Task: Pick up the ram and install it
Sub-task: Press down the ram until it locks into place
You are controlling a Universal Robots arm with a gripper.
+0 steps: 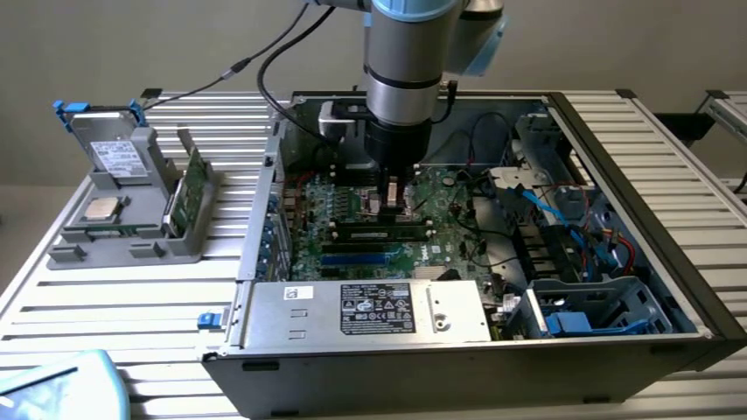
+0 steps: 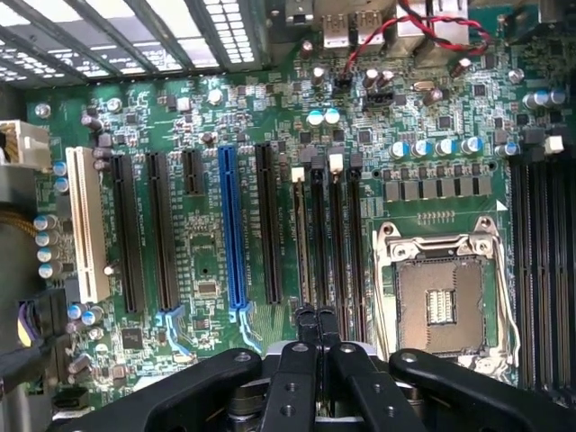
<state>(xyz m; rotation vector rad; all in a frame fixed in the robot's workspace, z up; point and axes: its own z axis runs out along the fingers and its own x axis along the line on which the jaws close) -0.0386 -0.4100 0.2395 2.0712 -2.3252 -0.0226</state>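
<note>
The ram is a long dark stick with a green edge. It stands in one of the black memory slots on the motherboard inside the open computer case. My gripper hangs straight down over the middle of the ram, fingers pressed together and nothing between them. Whether the tips touch the stick I cannot tell. In the wrist view the shut gripper sits over the row of black memory slots, where the ram shows as a thin edge.
A grey stand at the exterior view's left holds a hard drive, a processor and a green card. The power supply, cables and a blue drive cage crowd the case. An empty processor socket lies beside the slots.
</note>
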